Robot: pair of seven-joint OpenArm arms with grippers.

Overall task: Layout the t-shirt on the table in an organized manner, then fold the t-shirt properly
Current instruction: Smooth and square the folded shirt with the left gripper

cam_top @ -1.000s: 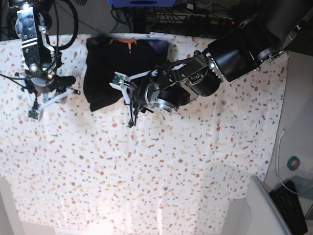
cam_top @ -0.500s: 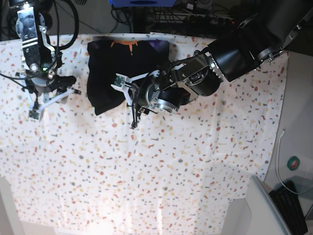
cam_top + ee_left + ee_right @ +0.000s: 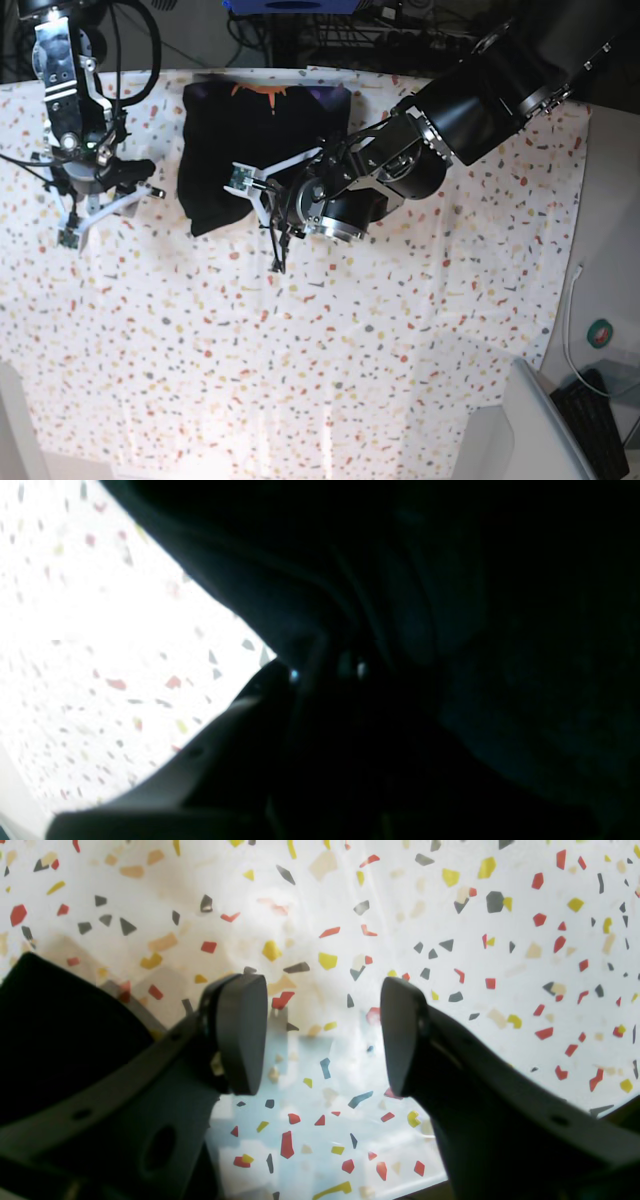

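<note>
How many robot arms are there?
2. The left arm reaches in from the base view's right, its gripper at the black soft-cloth t-shirt. The right arm hangs at that view's left, its gripper open over the speckled white table.

Open table ahead, cloth at the far edge
My table [image 3: 300, 350] lies bare nearer; the t-shirt [image 3: 250, 140] and my left arm [image 3: 450, 120] block the far side
</note>
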